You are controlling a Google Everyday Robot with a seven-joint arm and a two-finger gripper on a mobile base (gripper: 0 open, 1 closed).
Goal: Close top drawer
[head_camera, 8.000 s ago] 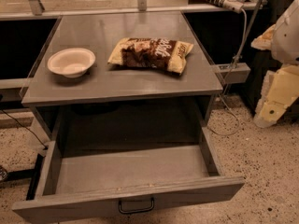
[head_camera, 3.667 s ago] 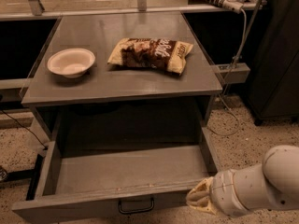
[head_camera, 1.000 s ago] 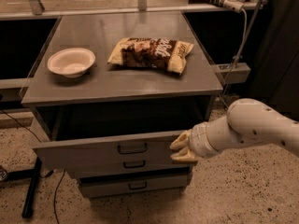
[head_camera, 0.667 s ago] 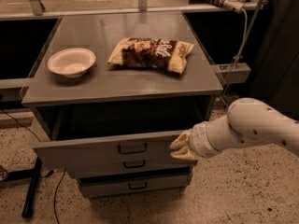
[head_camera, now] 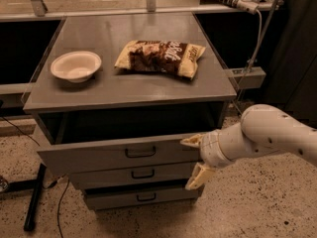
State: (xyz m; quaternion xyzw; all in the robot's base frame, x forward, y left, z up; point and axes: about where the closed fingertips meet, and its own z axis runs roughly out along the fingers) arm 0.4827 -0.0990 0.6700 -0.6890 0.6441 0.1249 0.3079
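The top drawer [head_camera: 99,156] is a wide grey metal drawer with a black wire handle [head_camera: 140,152] at the centre of its front. It stands only a little way out from the cabinet, with a dark gap above its front. My gripper [head_camera: 194,161] is at the right end of the drawer front, with the fingers spread apart one above the other and holding nothing. The upper fingertip [head_camera: 190,142] lies at the drawer's top edge. The lower fingertip [head_camera: 194,180] lies beside the middle drawer [head_camera: 163,173].
On the cabinet top [head_camera: 148,88] lie a white bowl [head_camera: 76,66] at the left and a snack bag [head_camera: 161,57] at the middle. The bottom drawer [head_camera: 145,197] is below. A black stand leg [head_camera: 34,197] is on the floor at left. A cable [head_camera: 255,38] hangs at right.
The drawer, fully pulled out eight seconds ago, has been pushed nearly in. My gripper came in from the right to its front. Over the last second my gripper's fingers have spread open.
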